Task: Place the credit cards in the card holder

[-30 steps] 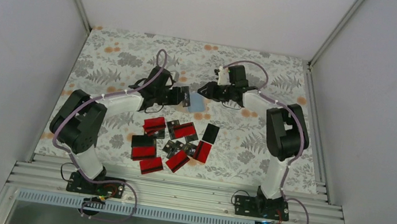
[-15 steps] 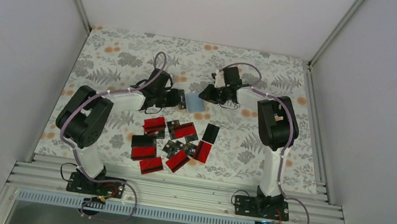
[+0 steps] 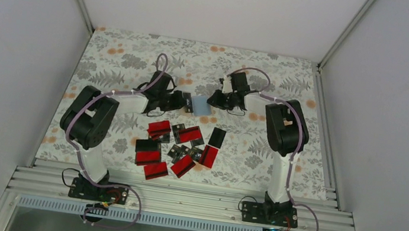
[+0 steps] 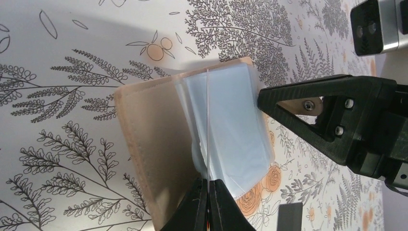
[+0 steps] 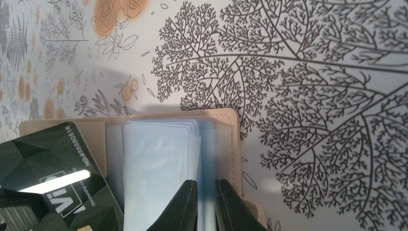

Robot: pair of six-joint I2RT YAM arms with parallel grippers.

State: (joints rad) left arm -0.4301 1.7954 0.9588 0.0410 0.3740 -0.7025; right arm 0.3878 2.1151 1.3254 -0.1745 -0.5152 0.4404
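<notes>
Top external view: saw the card holder (image 3: pixel 201 105) lying open on the flowery table (image 3: pixel 119 62), pale blue side up, right between the two grippers. Saw the left gripper (image 3: pixel 187 102) at its left edge and the right gripper (image 3: pixel 212 100) at its right edge. Found most of the credit cards (image 3: pixel 177 148) spread in a loose bunch nearer the arm bases, apart from the holder.

Left wrist view: saw the left gripper shut tight on one black credit card (image 4: pixel 207 120), held up on its edge. Saw the tan cover (image 4: pixel 154 139) flat on the table, and a black finger (image 4: pixel 298 103) of the right gripper touching the far edge of the sleeves.

Right wrist view: saw the right gripper's fingers (image 5: pixel 185 204) close together, with a pale sleeve edge in the thin gap. Could not tell whether squeezed or only touched. Spotted one black card (image 5: pixel 53 183) at the lower left, over the holder's corner in the picture. Could not tell whether touching.
</notes>
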